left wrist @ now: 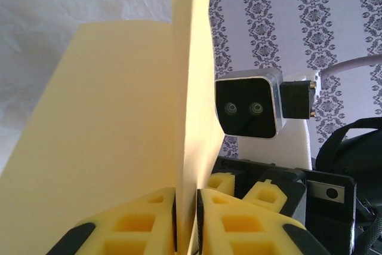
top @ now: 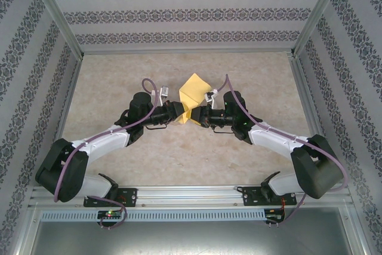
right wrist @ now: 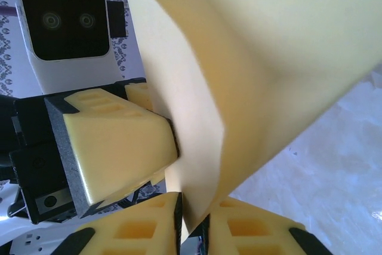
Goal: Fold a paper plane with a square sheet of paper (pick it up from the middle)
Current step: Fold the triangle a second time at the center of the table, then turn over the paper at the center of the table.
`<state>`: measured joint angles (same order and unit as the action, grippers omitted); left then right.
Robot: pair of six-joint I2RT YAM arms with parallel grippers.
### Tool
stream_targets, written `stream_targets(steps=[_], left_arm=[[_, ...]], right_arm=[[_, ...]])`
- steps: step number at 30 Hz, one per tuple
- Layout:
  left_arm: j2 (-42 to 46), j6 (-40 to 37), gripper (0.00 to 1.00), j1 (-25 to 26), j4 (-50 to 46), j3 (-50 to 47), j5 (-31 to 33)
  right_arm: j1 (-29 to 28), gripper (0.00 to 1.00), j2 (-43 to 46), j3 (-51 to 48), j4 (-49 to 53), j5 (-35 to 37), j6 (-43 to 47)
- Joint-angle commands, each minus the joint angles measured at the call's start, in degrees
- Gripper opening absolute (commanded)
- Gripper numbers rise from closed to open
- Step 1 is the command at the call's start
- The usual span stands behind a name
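Paper — edge in left claw, right claw

Free table around — left gripper, right gripper seemingly touching mid-table.

My left tool has pale yellow fingers; the paper is mustard-yellow, the worktop mottled beige, the walls floral-striped grey.
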<state>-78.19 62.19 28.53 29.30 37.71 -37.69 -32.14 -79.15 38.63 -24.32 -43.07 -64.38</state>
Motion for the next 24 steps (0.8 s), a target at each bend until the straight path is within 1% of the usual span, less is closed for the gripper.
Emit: stream_targets(steps=[1,5,8,10,12,16,19,22,24], left_arm=[[-0.29,-0.07,0.2,0.47,2.18,-0.46,-1.06],[-0.02,-1.05,0.24,0.47,0.54,-0.18,-1.11],[0.38,-1.23,0.25,0.52,0.08,-0.11,-1.13],[0.46,-1.7,0.28,0.47,-0.77,0.06,-0.87],[0.47,-2.4,0.35,0.47,-1.94,0.41,-0.89],[0.8,-4.02,0.5,0.39,-4.29,1.08,-0.81],[1.64,-6.39,0.6,0.21,-8.3,2.5,-0.65],[2.77,-8.86,0.67,-0.22,-12.46,3.69,-0.73],[4.15,-12.23,0.7,-0.49,-17.75,5.12,-0.18]], right_arm=[[0.05,0.15,1.07,1.01,-1.02,-0.68,0.64],[0.45,0.1,1.46,0.7,-0.52,-0.79,0.85],[0.76,0.07,2.1,0.74,1.02,-0.62,1.68],[1.02,0.06,2.46,0.83,1.72,-0.53,2.06],[1.2,0.05,2.76,0.94,2.74,-0.7,2.73],[1.88,0.03,4.02,1.93,9.39,0.07,6.38],[2.76,0.02,5.2,3.66,19.14,2.19,11.34],[2.96,0.01,6.19,7.19,33.78,6.69,19.51],[2.81,0.0,6.47,10.54,45.57,12.68,26.43]])
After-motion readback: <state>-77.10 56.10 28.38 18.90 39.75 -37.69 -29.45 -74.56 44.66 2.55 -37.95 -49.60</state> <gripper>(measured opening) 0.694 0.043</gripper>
